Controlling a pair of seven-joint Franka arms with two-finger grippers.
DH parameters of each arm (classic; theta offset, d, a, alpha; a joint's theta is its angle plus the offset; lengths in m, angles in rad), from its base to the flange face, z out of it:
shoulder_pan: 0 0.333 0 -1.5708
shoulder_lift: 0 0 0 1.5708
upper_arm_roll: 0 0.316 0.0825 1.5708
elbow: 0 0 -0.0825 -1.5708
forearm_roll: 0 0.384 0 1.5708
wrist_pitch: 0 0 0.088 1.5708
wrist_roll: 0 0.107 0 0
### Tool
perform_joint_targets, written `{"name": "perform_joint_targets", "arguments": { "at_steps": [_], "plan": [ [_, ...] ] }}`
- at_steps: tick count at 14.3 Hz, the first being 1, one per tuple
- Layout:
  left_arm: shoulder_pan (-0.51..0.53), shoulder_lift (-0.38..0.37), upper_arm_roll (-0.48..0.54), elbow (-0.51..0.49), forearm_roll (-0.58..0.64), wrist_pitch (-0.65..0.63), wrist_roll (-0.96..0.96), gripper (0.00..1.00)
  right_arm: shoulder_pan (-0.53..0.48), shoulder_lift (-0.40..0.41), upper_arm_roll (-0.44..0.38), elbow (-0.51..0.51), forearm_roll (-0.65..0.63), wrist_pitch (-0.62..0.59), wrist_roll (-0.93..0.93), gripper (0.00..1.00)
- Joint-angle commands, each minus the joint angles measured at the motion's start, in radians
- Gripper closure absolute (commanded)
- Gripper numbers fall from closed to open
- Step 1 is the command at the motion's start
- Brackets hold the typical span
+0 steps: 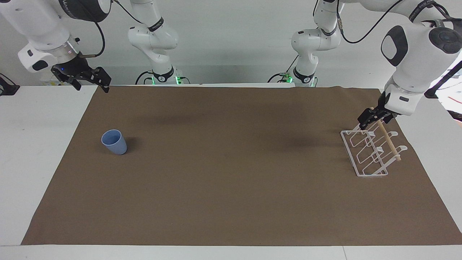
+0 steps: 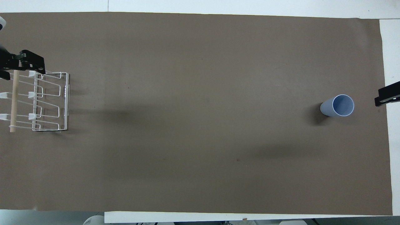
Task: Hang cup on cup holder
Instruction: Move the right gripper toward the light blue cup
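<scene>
The light-blue cup [image 1: 114, 142] stands upright, mouth up, on the brown mat toward the right arm's end; it also shows in the overhead view [image 2: 338, 106]. The white wire cup holder [image 1: 368, 153] with its wooden dowel [image 1: 388, 139] stands on the mat at the left arm's end, also in the overhead view [image 2: 47, 101]. My left gripper [image 1: 374, 119] is open well above one end of the dowel, gripping nothing. My right gripper [image 1: 82, 77] is open and empty, raised over the mat's side edge, near the cup.
The brown mat [image 1: 231, 187] covers most of the white table [image 1: 32, 144]. Both arm bases stand at the table's edge nearest the robots. Nothing else lies on the mat between cup and cup holder.
</scene>
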Motion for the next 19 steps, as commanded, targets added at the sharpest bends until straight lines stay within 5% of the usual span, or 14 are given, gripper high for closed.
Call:
{"name": "perform_joint_targets", "arguments": {
  "at_steps": [1, 10, 13, 19],
  "plan": [
    [0.001, -0.017, 0.003, 0.036, 0.008, -0.082, 0.096, 0.0, -0.003, 0.003, 0.003, 0.008, 0.003, 0.005, -0.005, 0.0],
    [0.005, -0.012, 0.014, 0.091, -0.107, -0.13, 0.184, 0.0, -0.011, -0.019, 0.003, -0.022, 0.005, 0.006, -0.024, 0.0],
    [0.005, -0.012, 0.014, 0.09, -0.1, -0.119, 0.178, 0.0, -0.056, -0.013, -0.001, -0.105, 0.005, 0.166, -0.215, 0.0],
    [0.004, -0.023, 0.011, 0.066, -0.097, -0.122, 0.181, 0.0, -0.115, 0.067, -0.001, -0.325, 0.038, 0.459, -0.259, 0.03]
  ]
}}
